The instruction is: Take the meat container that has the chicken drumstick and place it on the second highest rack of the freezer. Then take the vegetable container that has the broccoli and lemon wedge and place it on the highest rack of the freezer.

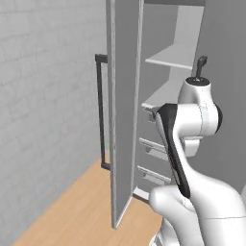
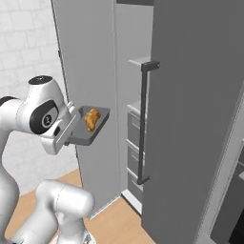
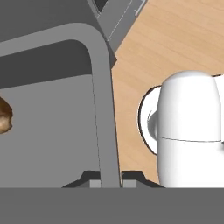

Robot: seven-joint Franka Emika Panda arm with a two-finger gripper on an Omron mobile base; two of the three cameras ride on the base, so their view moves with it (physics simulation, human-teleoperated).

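**Tray held by its rim, at the open freezer**

Left base view: the freezer (image 1: 158,96) stands open, its door (image 1: 122,110) swung out at 9 o'clock of the arm. Two light shelves show inside, the top rack (image 1: 173,57) above the second rack (image 1: 161,96), with drawers (image 1: 153,158) below. The arm's own bulk hides the tray here.

Right base view: the tray (image 2: 88,126) is plain to see, held out level at 3 o'clock of the wrist, the drumstick (image 2: 92,118) lying loose in it. The gripper (image 2: 68,134) meets its near edge.

Hand view: the fingers (image 3: 94,183) are pinched nearly shut on the thin rim of the tray (image 3: 48,127); the drumstick (image 3: 4,116) sits at 9 o'clock.

Judgement: the tray looks stiff and light, but an edge grip lets it tip, and the meat could slide; keep it level.
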